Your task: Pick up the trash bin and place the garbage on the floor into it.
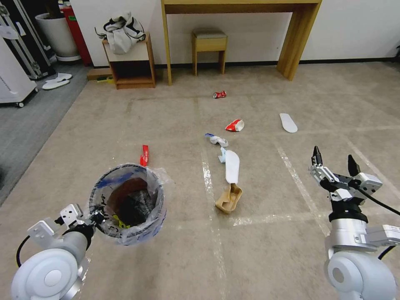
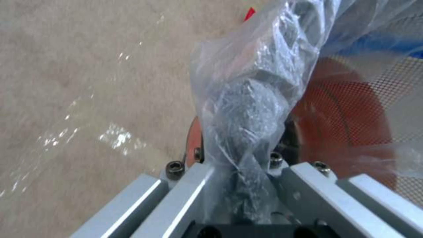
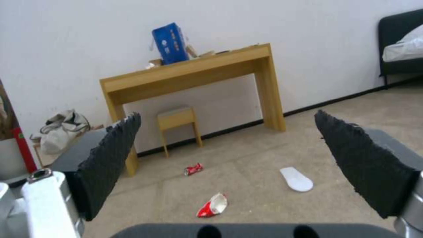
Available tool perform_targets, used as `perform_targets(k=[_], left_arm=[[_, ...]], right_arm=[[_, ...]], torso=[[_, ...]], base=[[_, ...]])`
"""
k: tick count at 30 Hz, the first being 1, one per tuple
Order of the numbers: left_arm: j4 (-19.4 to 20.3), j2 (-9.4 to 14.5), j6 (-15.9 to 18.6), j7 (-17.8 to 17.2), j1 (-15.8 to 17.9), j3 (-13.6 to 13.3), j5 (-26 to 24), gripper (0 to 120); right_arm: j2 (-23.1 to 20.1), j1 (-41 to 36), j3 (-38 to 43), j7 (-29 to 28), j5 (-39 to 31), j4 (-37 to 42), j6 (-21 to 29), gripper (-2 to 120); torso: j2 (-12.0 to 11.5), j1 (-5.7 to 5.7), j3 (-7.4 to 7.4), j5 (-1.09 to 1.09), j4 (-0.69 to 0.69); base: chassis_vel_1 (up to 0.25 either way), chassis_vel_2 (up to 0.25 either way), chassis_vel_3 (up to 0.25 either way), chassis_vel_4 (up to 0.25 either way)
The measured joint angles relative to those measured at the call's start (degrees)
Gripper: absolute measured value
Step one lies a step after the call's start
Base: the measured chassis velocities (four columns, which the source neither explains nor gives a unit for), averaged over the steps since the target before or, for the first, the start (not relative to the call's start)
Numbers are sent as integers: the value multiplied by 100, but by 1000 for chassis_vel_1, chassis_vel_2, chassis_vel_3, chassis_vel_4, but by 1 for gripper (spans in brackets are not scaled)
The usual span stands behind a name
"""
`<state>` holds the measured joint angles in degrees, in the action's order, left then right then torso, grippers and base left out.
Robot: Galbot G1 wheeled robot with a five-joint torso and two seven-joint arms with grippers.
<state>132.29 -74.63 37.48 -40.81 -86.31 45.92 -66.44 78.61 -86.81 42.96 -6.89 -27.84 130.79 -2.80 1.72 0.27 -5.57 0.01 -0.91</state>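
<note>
The mesh trash bin (image 1: 127,202), lined with a crinkled clear bag, is at the lower left. My left gripper (image 1: 98,216) is shut on its near rim. In the left wrist view the bag (image 2: 251,99) bunches over the left gripper (image 2: 240,155) beside the bin's pale mesh wall (image 2: 343,112). Garbage lies on the carpet: a red wrapper (image 1: 144,155), a tan carton (image 1: 229,199), a white insole (image 1: 232,166), a crumpled scrap (image 1: 216,138), a paper cup (image 1: 235,125), a crushed can (image 1: 219,94) and a second insole (image 1: 288,122). My right gripper (image 1: 335,160) hangs open and holds nothing, right of the litter.
A wooden desk (image 1: 233,6) with a stool (image 1: 209,41) under it stands at the far wall. A low shelf (image 1: 129,62) carries a bag. Grey flooring (image 1: 25,121) with slippers (image 1: 56,81) and a white planter (image 1: 56,33) lies far left. A bed (image 3: 403,49) shows to the right of the desk.
</note>
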Motion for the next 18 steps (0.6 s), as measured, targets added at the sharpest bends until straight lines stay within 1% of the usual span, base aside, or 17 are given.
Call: perform_targets(k=[11, 16, 18], left_arm=[[39, 5, -5, 2, -44, 25, 6, 0], [36, -8, -14, 13, -50, 22, 23, 0], [27, -16, -15, 15, -47, 16, 27, 0]], right_arm=[[9, -37, 5, 32, 20, 36, -5, 100], [9, -38, 10, 59, 44, 27, -76, 100], [6, -34, 11, 62, 51, 14, -102, 100]], torso=[[0, 0, 0, -2, 0], [0, 1, -1, -2, 0], [0, 1, -1, 0, 0]], base=[[-144, 154, 160, -157], [-139, 127, 110, -133], [-49, 63, 90, -89]])
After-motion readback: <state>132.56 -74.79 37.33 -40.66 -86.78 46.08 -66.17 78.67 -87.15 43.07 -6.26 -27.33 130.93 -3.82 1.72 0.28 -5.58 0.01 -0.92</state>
